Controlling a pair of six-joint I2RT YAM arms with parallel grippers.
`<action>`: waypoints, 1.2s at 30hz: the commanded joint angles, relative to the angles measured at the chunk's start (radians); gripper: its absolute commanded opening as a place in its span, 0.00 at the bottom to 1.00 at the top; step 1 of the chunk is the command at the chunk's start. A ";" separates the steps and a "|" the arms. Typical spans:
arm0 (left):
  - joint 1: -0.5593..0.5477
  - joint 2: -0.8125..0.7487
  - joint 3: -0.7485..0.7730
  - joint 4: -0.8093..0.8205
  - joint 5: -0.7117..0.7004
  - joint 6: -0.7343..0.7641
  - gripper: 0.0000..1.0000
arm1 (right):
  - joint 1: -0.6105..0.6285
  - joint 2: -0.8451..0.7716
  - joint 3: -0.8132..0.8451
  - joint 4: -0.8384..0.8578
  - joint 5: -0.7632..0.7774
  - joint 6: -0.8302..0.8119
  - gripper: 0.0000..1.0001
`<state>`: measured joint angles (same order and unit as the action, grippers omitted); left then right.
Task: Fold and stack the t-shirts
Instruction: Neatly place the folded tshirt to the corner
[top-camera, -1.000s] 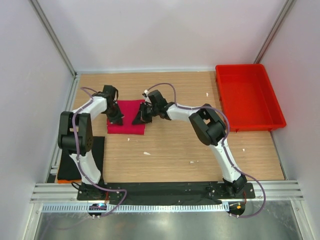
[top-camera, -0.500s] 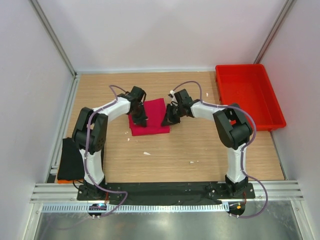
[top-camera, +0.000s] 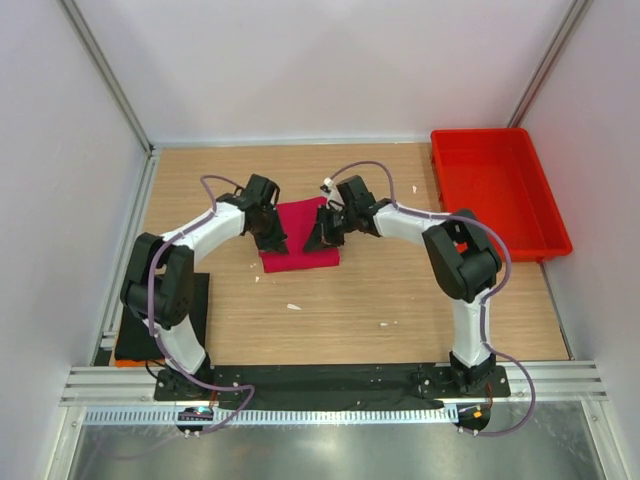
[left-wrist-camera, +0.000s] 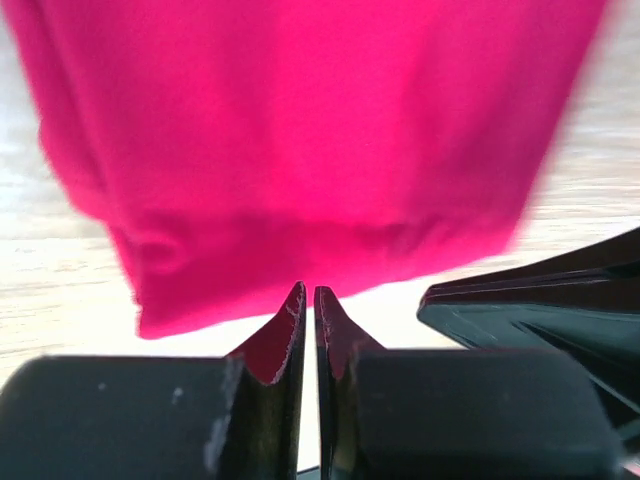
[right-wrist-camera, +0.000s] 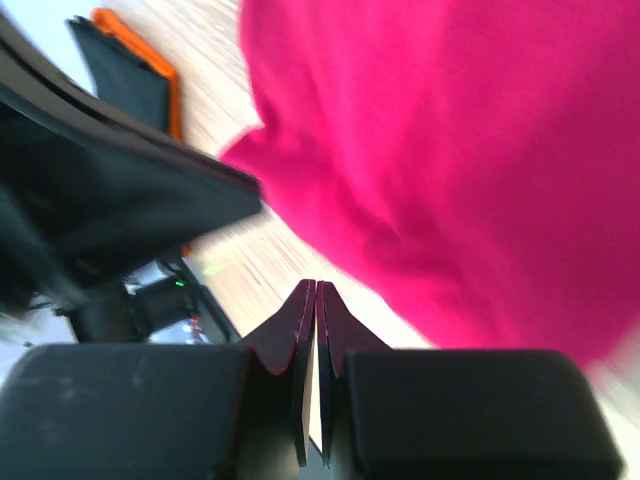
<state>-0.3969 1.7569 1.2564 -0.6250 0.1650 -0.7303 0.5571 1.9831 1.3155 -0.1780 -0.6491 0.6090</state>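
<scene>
**Left gripper, right gripper flank the crimson-pink t-shirt**

Both pairs of fingers are pressed together, pinching nothing. The folded shirt lies between them on the table; the tips perhaps graze its edges, but blur hides it. The black t-shirt lies beside the left arm.

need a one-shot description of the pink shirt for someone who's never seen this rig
On the wooden table, look left of the red tray at the far right corner. The crimson-pink t-shirt lies folded flat between the left gripper and the right gripper. It is soft, deeper-pink cloth; the tray is rigid, walled and brighter red.
</scene>
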 joint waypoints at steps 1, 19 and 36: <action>0.007 -0.016 -0.083 0.011 -0.021 0.002 0.06 | 0.023 0.077 0.054 0.146 -0.090 0.129 0.09; 0.023 -0.231 -0.175 -0.018 -0.056 -0.004 0.05 | 0.013 0.013 -0.042 0.062 -0.040 0.052 0.09; 0.046 -0.221 -0.333 0.105 -0.076 -0.001 0.11 | 0.061 -0.274 0.160 -0.261 0.350 -0.316 0.73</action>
<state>-0.3550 1.6226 0.9188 -0.5583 0.1158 -0.7330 0.6010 1.7969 1.4548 -0.4217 -0.4114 0.4171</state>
